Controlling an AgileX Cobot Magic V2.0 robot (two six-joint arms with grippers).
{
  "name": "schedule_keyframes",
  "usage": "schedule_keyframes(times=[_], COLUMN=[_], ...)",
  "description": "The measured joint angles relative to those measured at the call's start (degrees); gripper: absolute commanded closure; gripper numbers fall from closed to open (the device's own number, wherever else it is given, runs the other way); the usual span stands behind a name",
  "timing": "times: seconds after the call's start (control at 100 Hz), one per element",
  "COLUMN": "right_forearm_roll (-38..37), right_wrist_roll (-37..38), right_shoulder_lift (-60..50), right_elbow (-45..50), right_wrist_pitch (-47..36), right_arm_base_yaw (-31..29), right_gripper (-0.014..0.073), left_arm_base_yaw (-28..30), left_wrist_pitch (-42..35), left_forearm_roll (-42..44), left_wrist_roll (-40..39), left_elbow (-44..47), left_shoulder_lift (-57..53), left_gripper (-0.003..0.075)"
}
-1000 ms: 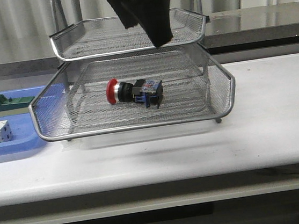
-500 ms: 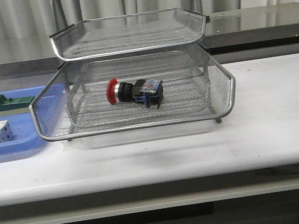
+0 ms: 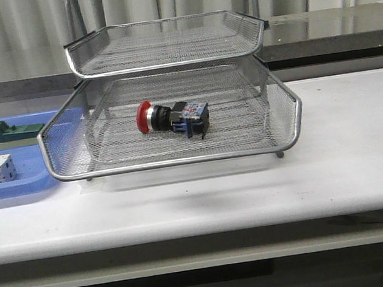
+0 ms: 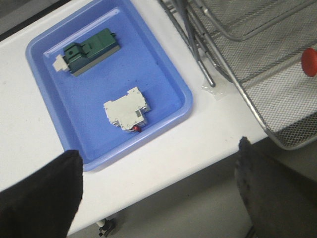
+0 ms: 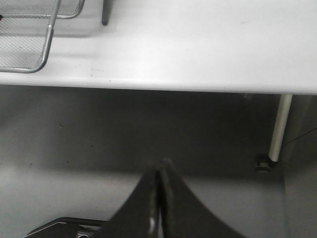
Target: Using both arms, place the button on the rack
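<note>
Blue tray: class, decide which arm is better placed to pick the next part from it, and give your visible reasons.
Left, probably. Its open gripper hangs over the blue tray; the right gripper is shut, beyond the table's edge.

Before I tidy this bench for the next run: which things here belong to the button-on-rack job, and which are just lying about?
Part of the job:
- button, lying on its side in the rack's pulled-out mesh tray
- rack
- left gripper, open
- right gripper, shut and empty

Just lying about:
- blue tray
- white breaker block in it
- green-and-cream block in it
</note>
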Motion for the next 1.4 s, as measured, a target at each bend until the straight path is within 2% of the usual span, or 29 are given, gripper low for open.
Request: schedule_keyframes(times=[0.12,0.3,0.65,0.84,1.08,1.33,1.4], right_forearm_roll=[0.0,0.0,0.0,0.0,0.0,0.0,0.0], right_wrist_roll=[0.0,0.0,0.0,0.0,0.0,0.0,0.0], right_shoulder_lift=[0.0,0.0,0.0,0.0,0.0,0.0,0.0], right_elbow=[0.0,0.0,0.0,0.0,0.0,0.0,0.0], right_wrist_pitch=[0.0,0.0,0.0,0.0,0.0,0.0,0.0], right_arm_base_yaw=[0.0,0.0,0.0,0.0,0.0,0.0,0.0], right_gripper=[0.0662,0.0662,0.0662,0.0662,0.0662,0.0662,0.0662], left_arm_base_yaw=[3.93,7.43,7.78,7.78,7.86,7.86,7.86], left_wrist_pitch=[-7.5,-22.83,-48.75,-59.22,-70.05,-73.68,-73.83], left_forearm_roll=[-1.25,-3.8,-7.47,-7.59,-7.81,-7.94,-7.98], left_wrist_roll=[-0.41,-1.32,-1.52,-1.52,-1.52,-1.52,-1.52], left_elbow=[9.19,23.85,52.34,65.15,71.56,71.76,71.76], left_shoulder_lift=[-8.04,-20.24,-39.67,-44.08,-44.32,-44.32,-44.32], left_gripper=[0.0128,0.0128,0.0128,0.0128,0.0129,0.0133,0.0162])
